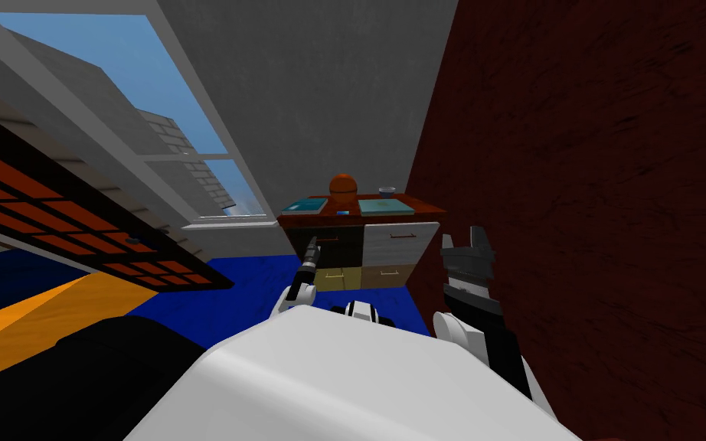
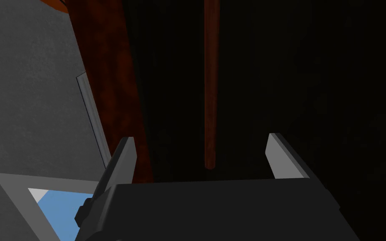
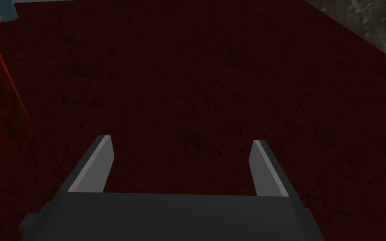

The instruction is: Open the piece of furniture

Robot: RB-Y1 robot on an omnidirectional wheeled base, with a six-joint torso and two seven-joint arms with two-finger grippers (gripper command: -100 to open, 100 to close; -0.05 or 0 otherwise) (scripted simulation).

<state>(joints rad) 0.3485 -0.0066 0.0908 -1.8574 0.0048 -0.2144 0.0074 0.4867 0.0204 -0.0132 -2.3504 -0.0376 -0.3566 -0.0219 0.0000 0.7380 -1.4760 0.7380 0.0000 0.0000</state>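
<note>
A low chest of drawers (image 1: 401, 242) with a red-brown top stands against the grey back wall. Its drawer fronts differ in colour: the upper left one (image 1: 341, 243) is dark, the upper right light grey. My left gripper (image 1: 313, 245) reaches up to the dark drawer. In the left wrist view the left gripper (image 2: 200, 138) is open, with the drawer's thin red-brown bar handle (image 2: 211, 83) running between its fingers, untouched. My right gripper (image 1: 462, 236) is raised beside the dark red wall (image 1: 589, 191); in the right wrist view it (image 3: 180, 140) stands open and holds nothing.
On the chest's top lie an orange ball (image 1: 343, 186), two teal books (image 1: 305, 205) and a small bowl (image 1: 387, 191). A large window (image 1: 152, 130) runs along the left. The floor (image 1: 252, 279) before the chest is blue. The dark red wall closes off the right.
</note>
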